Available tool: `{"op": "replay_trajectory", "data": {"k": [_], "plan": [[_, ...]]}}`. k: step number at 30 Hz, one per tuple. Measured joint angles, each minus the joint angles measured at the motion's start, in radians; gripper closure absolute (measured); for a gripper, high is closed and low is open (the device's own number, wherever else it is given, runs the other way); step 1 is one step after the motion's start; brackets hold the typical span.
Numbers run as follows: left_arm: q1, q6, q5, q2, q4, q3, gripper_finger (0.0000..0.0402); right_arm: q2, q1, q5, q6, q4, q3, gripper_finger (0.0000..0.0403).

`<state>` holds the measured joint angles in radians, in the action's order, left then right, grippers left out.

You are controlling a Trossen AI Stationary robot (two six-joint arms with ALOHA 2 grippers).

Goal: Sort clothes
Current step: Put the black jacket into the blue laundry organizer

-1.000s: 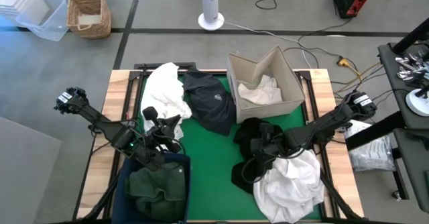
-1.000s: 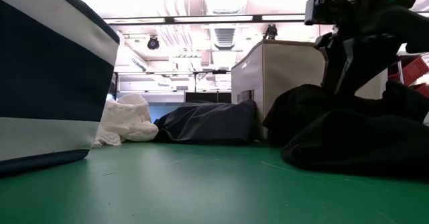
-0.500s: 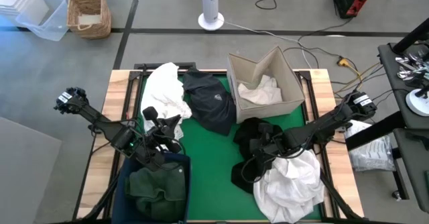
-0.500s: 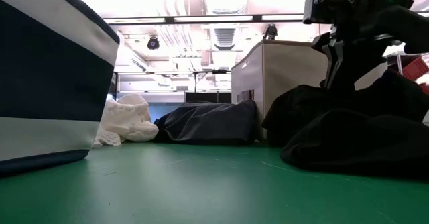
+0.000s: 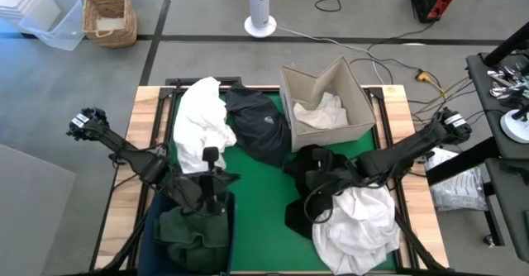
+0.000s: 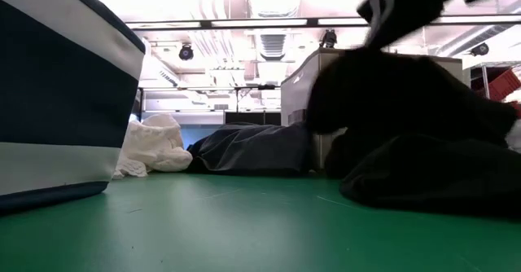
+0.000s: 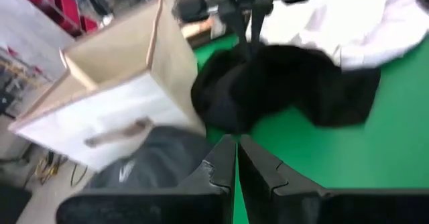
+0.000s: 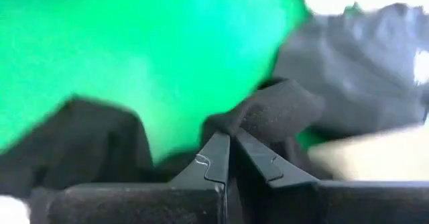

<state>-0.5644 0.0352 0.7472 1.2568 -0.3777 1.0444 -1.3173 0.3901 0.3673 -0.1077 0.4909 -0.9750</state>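
My right gripper (image 5: 316, 179) has clamped its jaws on the crumpled black fabric garment (image 5: 318, 164) and lifted part of it off the green tabletop (image 5: 260, 202) (beside the beige cardboard box (image 5: 324, 102)); left gripper (image 5: 212, 155), jaws together, swung above the navy fabric bin (image 5: 225, 218).

Bright overhead glare (wrist views motion-blurred)

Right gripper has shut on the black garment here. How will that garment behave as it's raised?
Probably floppy: in the low view the black garment already drapes from a raised peak. The right gripper pinches only one fold, so the rest likely trails on the green mat. It may drag the white garment lying against it.
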Motion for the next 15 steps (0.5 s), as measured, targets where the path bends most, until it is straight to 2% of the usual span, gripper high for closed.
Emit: {"op": "replay_trajectory", "data": {"k": [6, 15], "plan": [[0.003, 0.042, -0.057, 0.001, 0.069, -0.008, 0.0379, 0.048, 0.000, -0.006, 0.130, -0.142, -0.001, 0.0394], [0.034, 0.159, -0.054, 0.054, 0.228, -0.009, 0.0312, 0.053, -0.001, -0.008, 0.292, -0.349, -0.001, 0.0394]]}}
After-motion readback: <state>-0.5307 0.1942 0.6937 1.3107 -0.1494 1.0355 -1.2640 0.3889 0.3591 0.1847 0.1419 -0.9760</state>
